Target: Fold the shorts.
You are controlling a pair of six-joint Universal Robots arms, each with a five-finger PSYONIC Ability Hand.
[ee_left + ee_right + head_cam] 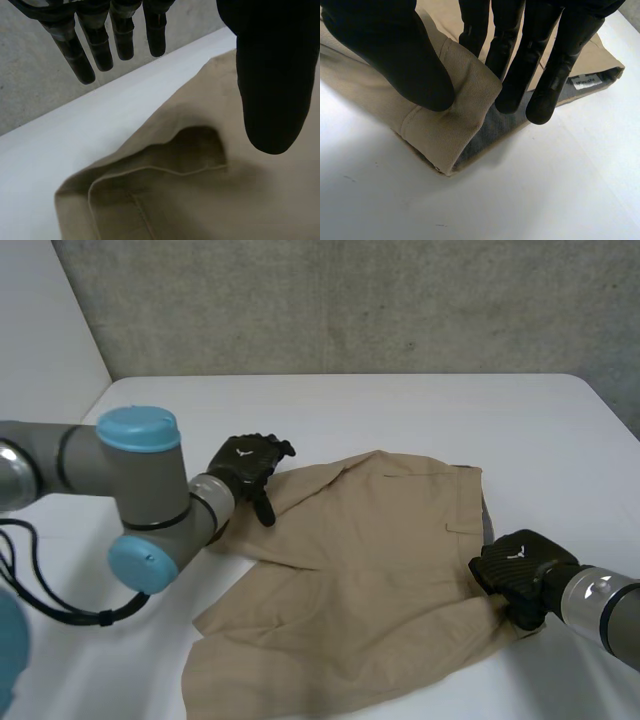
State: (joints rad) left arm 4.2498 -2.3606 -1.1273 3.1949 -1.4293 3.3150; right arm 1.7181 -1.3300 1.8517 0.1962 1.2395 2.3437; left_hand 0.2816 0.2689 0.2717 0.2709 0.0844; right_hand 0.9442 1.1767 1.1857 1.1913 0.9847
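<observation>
Shorts [370, 570] lie spread on the table [400, 410] in the head view, mostly flat, with one leg overlapping itself at the near hem. No full fold is visible, so the task is judged to be at an early stage, with the main folds left to make. The left hand [245, 465] moves above the far leg edge of the shorts. The right hand [515, 565] sits at the opposite end of the shorts, on the waistband corner.

In the left wrist view, the fingers [100, 45] are straight and spread away from the thumb [275, 75]. They hover over a raised wrinkle at the shorts' edge and grasp nothing.

In the right wrist view, the right hand's thumb presses on top of the waistband corner and its fingers stand behind the same ridge of cloth, pinching it. The grey lining [495, 125] and a white label [584, 81] show where the corner is lifted.

The only container is a pocket [460, 525] on the shorts. Its contents cannot be told.
</observation>
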